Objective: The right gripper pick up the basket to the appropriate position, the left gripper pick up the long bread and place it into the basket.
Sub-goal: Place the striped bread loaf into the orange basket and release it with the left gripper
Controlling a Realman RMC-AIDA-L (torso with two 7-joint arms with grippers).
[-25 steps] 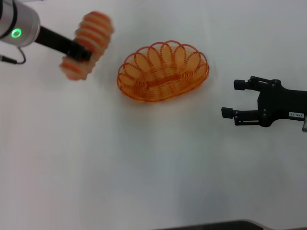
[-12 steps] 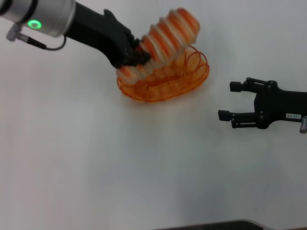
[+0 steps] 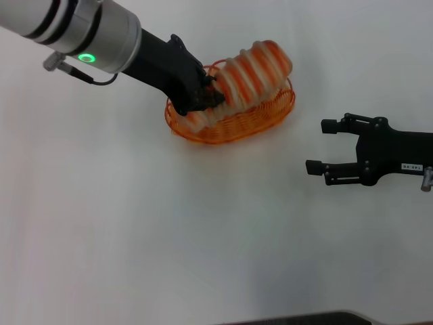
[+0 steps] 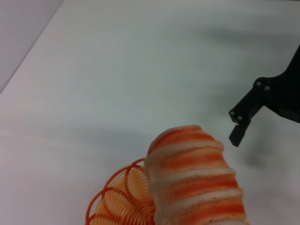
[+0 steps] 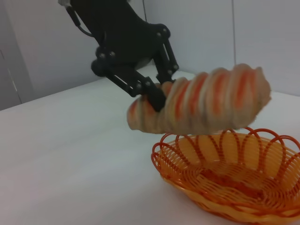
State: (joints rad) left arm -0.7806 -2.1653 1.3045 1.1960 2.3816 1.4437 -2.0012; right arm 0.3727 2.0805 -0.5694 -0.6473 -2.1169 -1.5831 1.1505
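The orange wire basket (image 3: 260, 120) rests on the white table at centre top of the head view. My left gripper (image 3: 206, 100) is shut on the long bread (image 3: 250, 71), a striped orange and cream loaf, and holds it just above the basket, tilted along its length. The right wrist view shows the bread (image 5: 206, 99) clear of the basket (image 5: 234, 180), with the left gripper (image 5: 157, 96) clamped near one end. The left wrist view shows the bread (image 4: 194, 183) over the basket rim (image 4: 119, 197). My right gripper (image 3: 321, 145) is open and empty, to the right of the basket.
The white table (image 3: 169, 237) stretches around the basket. A dark edge (image 3: 304, 318) shows at the bottom of the head view. The right gripper's fingers (image 4: 239, 126) show far off in the left wrist view.
My left arm has carried the bread from the far left across to the basket and raised it a little. The right gripper has stayed almost still.
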